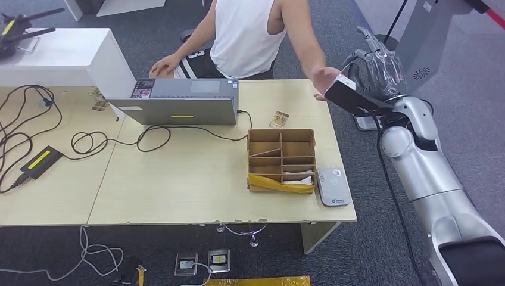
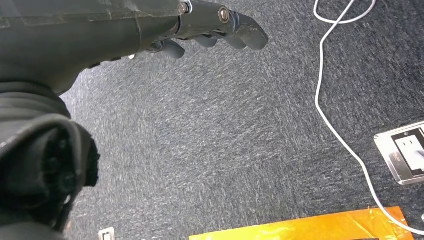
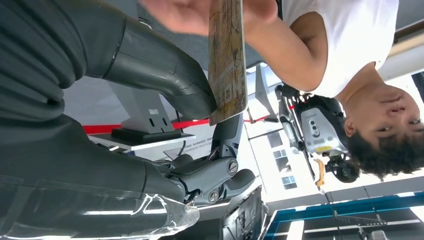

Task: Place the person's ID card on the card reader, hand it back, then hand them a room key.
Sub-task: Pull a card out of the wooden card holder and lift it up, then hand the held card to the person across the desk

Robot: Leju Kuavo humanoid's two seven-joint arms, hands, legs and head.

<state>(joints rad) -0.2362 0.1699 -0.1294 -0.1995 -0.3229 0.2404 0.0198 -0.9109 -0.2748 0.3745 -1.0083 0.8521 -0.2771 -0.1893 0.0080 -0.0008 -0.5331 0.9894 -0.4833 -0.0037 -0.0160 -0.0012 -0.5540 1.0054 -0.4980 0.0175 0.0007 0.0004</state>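
Beyond the table's far right corner: right hand (image 1: 374, 68), raised on its silver arm, pinching a card (image 3: 227, 60) between thumb (image 3: 165, 82) and fingers. The person's hand (image 1: 325, 77) meets it there; in the right wrist view that hand also touches the card's far end. Whether the card is the ID card or a room key cannot be told.

Beige table (image 1: 178, 179): white card reader (image 1: 332, 186) near the front right edge, just beside a cardboard divider box (image 1: 281, 159) with yellow tape along its front. A small printed card (image 1: 279, 119) lies behind the box. Grey laptop (image 1: 178, 104) at the far edge, black cable trailing left to a power brick (image 1: 40, 161).

Left hand (image 2: 210, 30): hanging over grey carpet, fingers loosely curled, holding nothing.

Person: white sleeveless top, sitting behind the table.
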